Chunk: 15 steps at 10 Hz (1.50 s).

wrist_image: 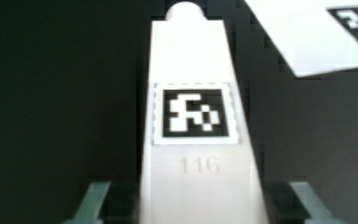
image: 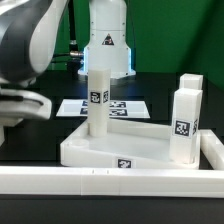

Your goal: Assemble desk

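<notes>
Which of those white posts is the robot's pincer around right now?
The leg at the far left edge of the exterior view. The wrist view shows it between the pincer fingers; the three upright legs stand alone.

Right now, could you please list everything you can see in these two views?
desk slab: one, white, middle of the table
legs, upright: three, white; one on the slab, two at its end on the exterior view's right
leg: one, white, tagged, fills the wrist view; probably the fourth
rail: one, white, in front of the slab
marker board: one, white, behind the slab
table: one, black
tagged white corner: one; cannot tell what
arm: one, grey, exterior view's left
claw: one, closed, fingers either side of the leg
</notes>
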Available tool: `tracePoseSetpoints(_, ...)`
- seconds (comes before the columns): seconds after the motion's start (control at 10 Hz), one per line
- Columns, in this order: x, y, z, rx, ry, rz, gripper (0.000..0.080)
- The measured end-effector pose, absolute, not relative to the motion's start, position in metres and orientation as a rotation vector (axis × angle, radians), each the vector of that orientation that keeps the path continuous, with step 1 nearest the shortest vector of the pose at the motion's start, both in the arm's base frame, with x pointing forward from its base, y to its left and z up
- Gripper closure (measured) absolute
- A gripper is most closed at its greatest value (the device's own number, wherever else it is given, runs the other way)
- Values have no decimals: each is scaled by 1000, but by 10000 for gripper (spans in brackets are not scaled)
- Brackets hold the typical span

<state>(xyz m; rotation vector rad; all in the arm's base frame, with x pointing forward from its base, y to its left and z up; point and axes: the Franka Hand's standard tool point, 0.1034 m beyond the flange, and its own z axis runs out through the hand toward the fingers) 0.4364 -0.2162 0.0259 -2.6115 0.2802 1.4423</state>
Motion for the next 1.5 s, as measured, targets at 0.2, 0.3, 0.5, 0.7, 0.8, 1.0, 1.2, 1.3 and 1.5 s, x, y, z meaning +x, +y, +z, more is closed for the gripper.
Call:
tracePoseSetpoints(0.2,446,-205,69,-2580,317,1453,509)
tracePoseSetpoints(0.3,453,-201,85,-2581,348,1450,509)
tracePoseSetpoints(0.5,463,-206,87,-2643,344,1368,509)
tracePoseSetpoints(0.7,465,-208,84,-2665,344,1343,509)
tracePoseSetpoints(0.8,478,-211,82,-2756,336,1209,509)
tracePoseSetpoints(1.0,497,-186,101,-2812,416,1040,509)
tracePoseSetpoints(1.2,518,-172,120,-2863,442,883,509)
tracePoseSetpoints(1.3,530,-174,122,-2927,433,739,509)
tracePoseSetpoints(1.5,527,-175,119,-2977,442,583,509)
